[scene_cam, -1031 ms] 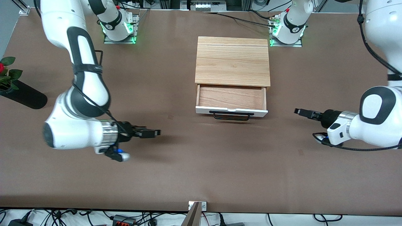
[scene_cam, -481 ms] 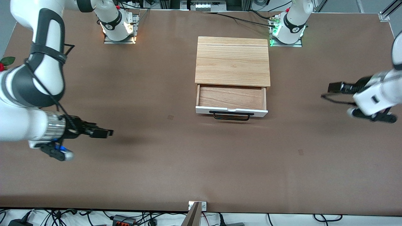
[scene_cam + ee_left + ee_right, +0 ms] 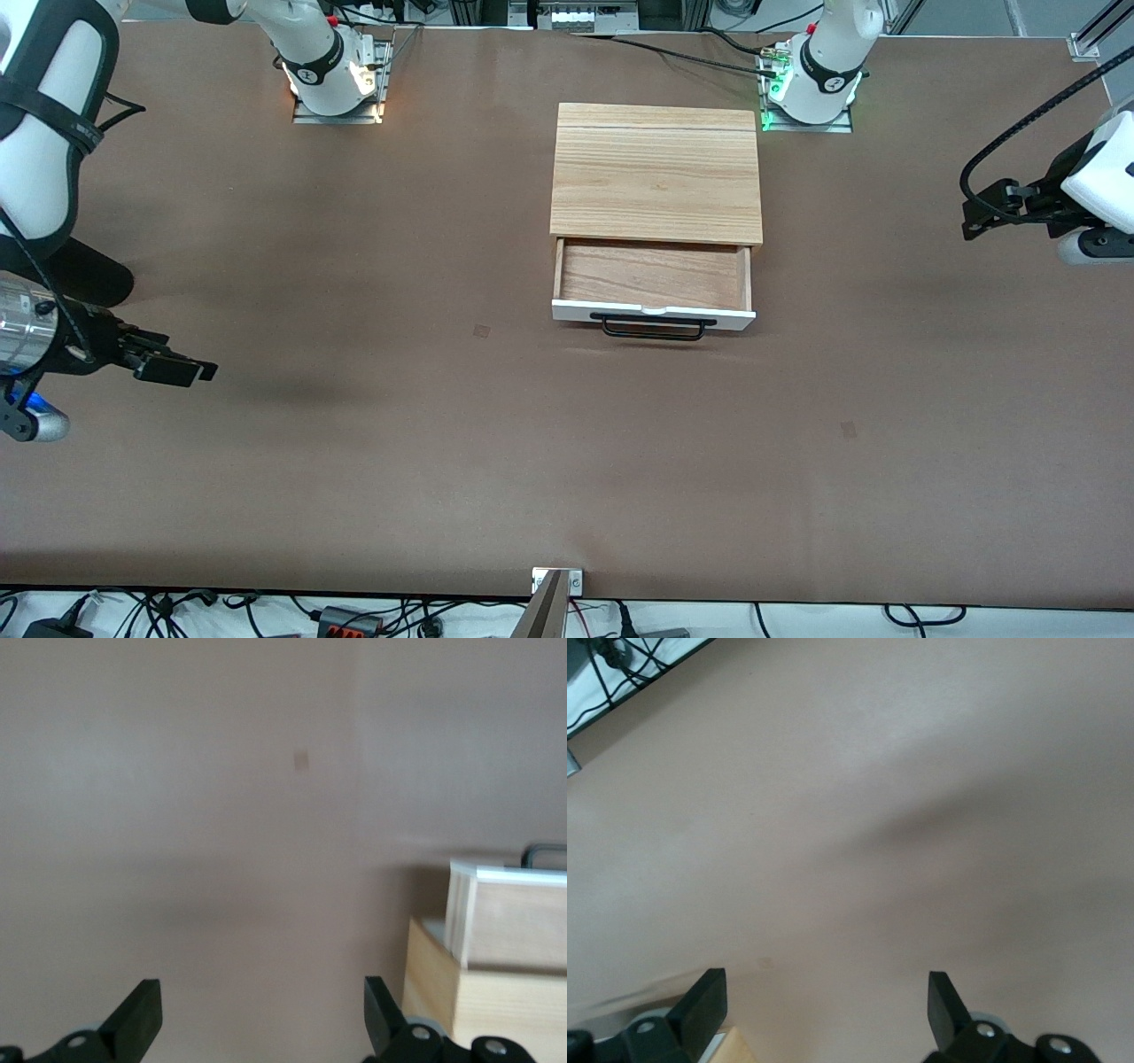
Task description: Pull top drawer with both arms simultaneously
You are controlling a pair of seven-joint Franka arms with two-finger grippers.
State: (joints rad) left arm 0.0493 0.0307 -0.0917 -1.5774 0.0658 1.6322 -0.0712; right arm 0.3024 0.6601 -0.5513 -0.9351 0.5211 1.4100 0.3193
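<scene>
The top drawer [image 3: 653, 276] stands pulled partly out of the wood-grain cabinet [image 3: 656, 173], its light wood inside showing. Its white front panel [image 3: 653, 313] and black bar handle [image 3: 654, 330] face the front camera. My right gripper [image 3: 197, 371] is open and empty over bare table toward the right arm's end, well apart from the drawer. My left gripper [image 3: 971, 218] is open and empty over the table toward the left arm's end. The left wrist view shows open fingers [image 3: 142, 1019] and the drawer's side [image 3: 514, 926]. The right wrist view shows open fingers [image 3: 704, 997] over table.
A dark vase [image 3: 93, 270] lies at the right arm's end of the table, partly hidden by that arm. The arms' base plates [image 3: 337, 97] [image 3: 808, 111] stand at the edge farthest from the front camera. A metal bracket [image 3: 556, 580] and cables [image 3: 354, 616] sit at the nearest edge.
Both arms have swung away from the drawer toward their own ends of the table. The left gripper has also risen. The drawer has not moved.
</scene>
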